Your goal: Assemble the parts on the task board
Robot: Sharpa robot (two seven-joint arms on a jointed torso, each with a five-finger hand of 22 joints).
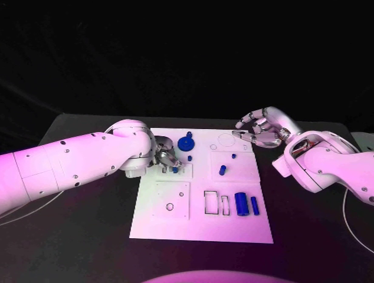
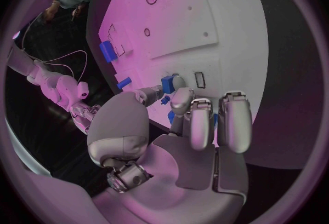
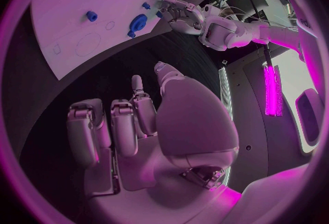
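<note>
1. Head view: left hand hovers over the task board, fingers closed around a small blue part.
2. Right hand, fingers spread and empty, hovers beside the board's far right corner.

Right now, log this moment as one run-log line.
left hand: on small blue part, hold unclear | right hand: empty, fingers curled, at task board far corner | blue gear: untouched

the near strip of the task board is left bare, so open room is offered there. the left-middle of the board is blocked by the left hand, with small blue parts just beside it. the far right corner is crowded by the right hand. two blue cylinders are set near right.
</note>
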